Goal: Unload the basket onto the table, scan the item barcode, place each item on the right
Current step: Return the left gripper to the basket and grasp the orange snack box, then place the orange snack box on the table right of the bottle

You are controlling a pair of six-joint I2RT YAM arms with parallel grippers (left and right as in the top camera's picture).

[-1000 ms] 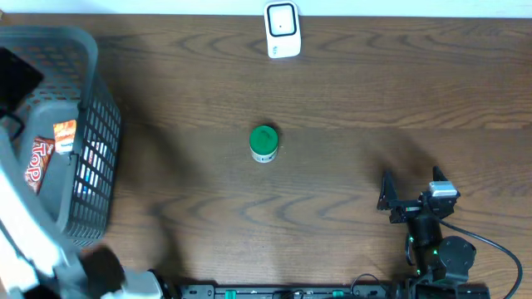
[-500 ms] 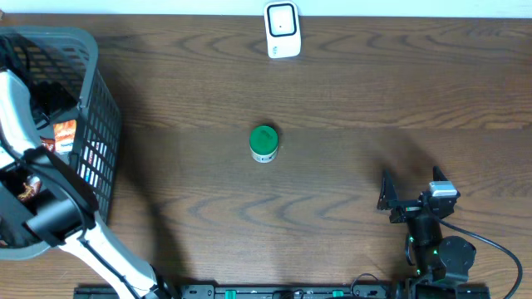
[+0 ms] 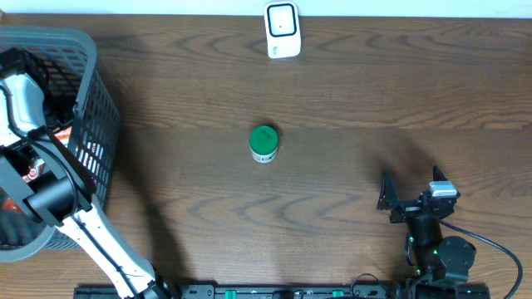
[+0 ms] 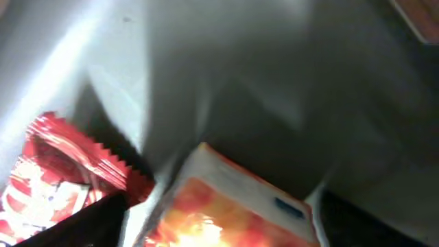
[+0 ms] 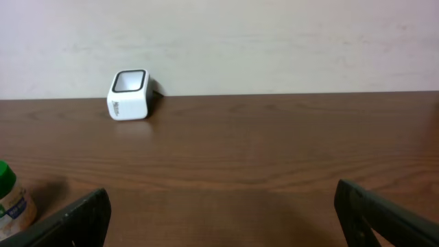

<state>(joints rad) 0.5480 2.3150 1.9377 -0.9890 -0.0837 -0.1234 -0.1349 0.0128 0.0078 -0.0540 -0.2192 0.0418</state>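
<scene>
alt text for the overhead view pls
The left arm reaches into a grey basket at the left edge of the table. A green-lidded jar stands mid-table, with a white scanner at the far edge. The right arm sits at the near right, fingers open.

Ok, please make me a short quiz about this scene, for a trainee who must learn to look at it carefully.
1. True or false: the left arm reaches into the basket.
2. Where does the white scanner stand? A: at the far edge of the table. B: inside the basket. C: between the right fingers.
3. What colour is the lid of the small bottle in the middle of the table?
Key: 1 true. 2 A. 3 green.
</scene>
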